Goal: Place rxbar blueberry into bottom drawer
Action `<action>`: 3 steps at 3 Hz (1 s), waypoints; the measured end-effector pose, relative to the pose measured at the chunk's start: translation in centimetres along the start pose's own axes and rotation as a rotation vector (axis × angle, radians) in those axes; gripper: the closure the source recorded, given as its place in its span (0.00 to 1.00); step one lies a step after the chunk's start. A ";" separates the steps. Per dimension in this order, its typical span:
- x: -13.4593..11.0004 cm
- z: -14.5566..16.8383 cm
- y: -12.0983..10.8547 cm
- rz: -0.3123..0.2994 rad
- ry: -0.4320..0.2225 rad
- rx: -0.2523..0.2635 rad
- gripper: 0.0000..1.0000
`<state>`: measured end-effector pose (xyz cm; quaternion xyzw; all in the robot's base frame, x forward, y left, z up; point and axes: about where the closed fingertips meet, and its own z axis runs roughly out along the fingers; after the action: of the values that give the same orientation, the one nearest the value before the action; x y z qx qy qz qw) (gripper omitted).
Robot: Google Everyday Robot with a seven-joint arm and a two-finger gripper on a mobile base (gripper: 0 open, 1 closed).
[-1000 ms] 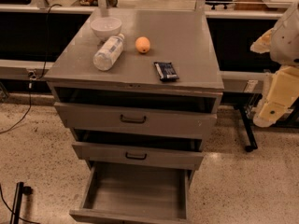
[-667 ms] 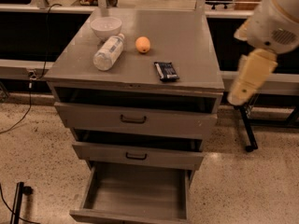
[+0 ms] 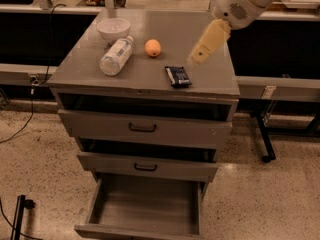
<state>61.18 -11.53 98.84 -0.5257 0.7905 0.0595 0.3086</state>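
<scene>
The rxbar blueberry (image 3: 178,76), a flat dark navy bar, lies on the grey cabinet top (image 3: 140,79) near its front edge, right of centre. My gripper (image 3: 196,59), cream-coloured, hangs above the right part of the cabinet top. It is just up and to the right of the bar and not touching it. The bottom drawer (image 3: 145,204) is pulled out at the foot of the cabinet and its grey floor shows bare.
A clear water bottle (image 3: 116,56) lies on its side at the left of the top, with a white bowl (image 3: 113,29) behind it and an orange (image 3: 153,47) in the middle. The two upper drawers (image 3: 142,129) stand slightly out. A dark table leg (image 3: 262,139) stands to the right.
My arm has swung left from beside the cabinet's right side to over its top, bringing the gripper close to the bar. The objects on the top have not moved.
</scene>
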 end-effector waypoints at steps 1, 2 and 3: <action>-2.5 4.3 -1.4 0.133 -0.041 -0.002 0.00; -4.6 9.1 -0.2 0.242 -0.010 0.008 0.00; -4.5 10.1 0.2 0.324 0.005 0.004 0.00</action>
<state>66.47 -3.61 93.18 -0.3907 0.8659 0.1054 0.2940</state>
